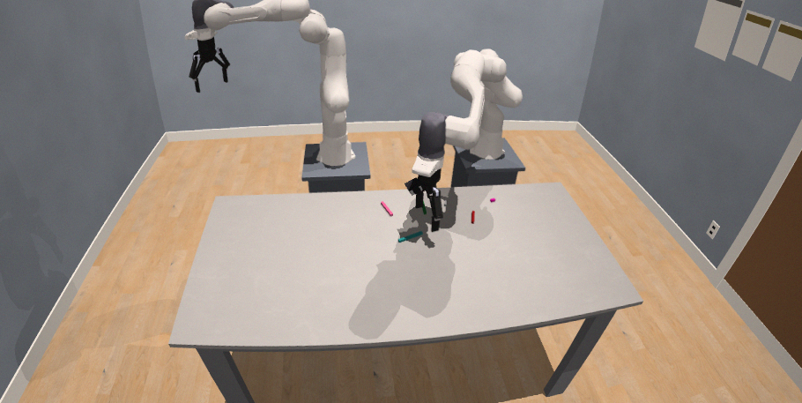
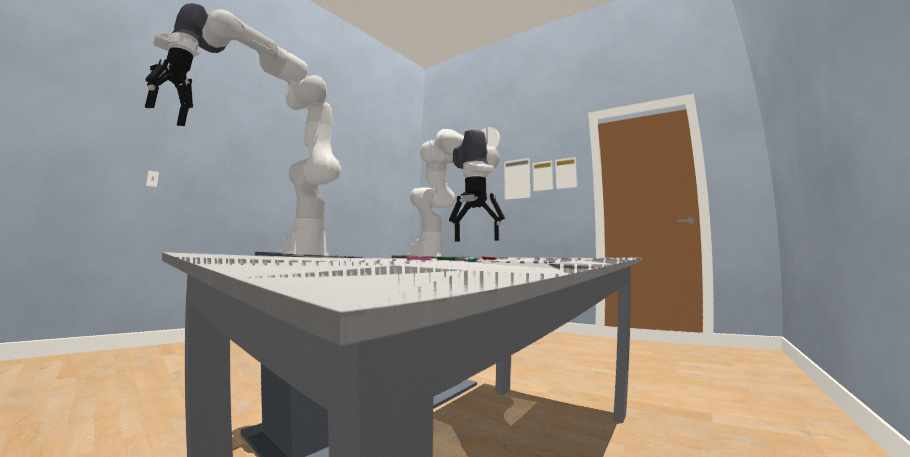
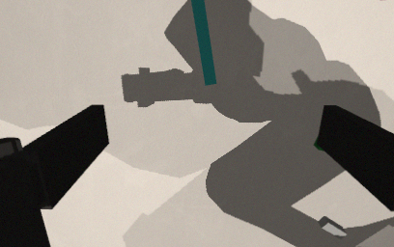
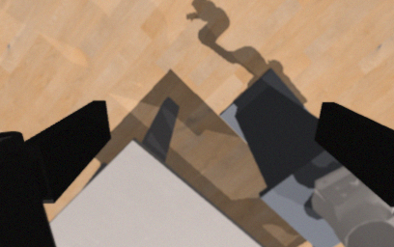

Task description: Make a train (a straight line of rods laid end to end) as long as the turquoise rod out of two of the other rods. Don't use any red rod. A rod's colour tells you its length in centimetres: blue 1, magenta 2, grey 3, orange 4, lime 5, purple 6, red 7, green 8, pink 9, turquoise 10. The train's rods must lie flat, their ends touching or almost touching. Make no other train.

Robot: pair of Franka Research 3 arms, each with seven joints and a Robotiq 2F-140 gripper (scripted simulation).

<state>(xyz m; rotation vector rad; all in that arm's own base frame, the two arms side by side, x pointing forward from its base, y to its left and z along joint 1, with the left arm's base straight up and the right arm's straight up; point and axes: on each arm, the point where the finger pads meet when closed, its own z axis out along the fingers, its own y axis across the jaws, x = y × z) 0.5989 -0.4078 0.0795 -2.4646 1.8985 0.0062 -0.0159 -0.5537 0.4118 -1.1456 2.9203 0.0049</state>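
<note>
Green rod (image 1: 424, 209) (image 2: 446, 258): lying on the desk (image 1: 280, 288) (image 2: 343, 327) (image 3: 26, 87) (image 4: 147, 203), in shadow beneath the left gripper (image 1: 426, 216) (image 2: 477, 239) (image 3: 214, 125). Dark green, slim, straight; mostly hidden by a finger in the left wrist view, only a sliver showing.

Handling, as judged: light, stiff, not fragile; smooth faces might slip or twist if pinched off-centre. Best taken across the narrow sides at mid-length, so that both ends are left free for butting.

Magenta rod (image 1: 493, 199): a short stub near the far edge, bright and easily nudged; a square, centred pinch is advised. Green plus magenta is judged to match the turquoise rod (image 1: 410, 237) (image 2: 472, 259) (image 3: 204, 43), seen nearer the desk's middle, long and flat. No train is yet formed.

Left gripper: fingers spread wide, nothing held, poised above the desk. Right gripper (image 1: 211, 85) (image 2: 166, 114) (image 4: 214, 123): likewise spread, raised well away.

Farther out: pink rod (image 1: 387, 208) (image 2: 418, 258) apart to one side, red rod (image 1: 472, 217) (image 2: 488, 258) to the other; red is to be left alone.
</note>
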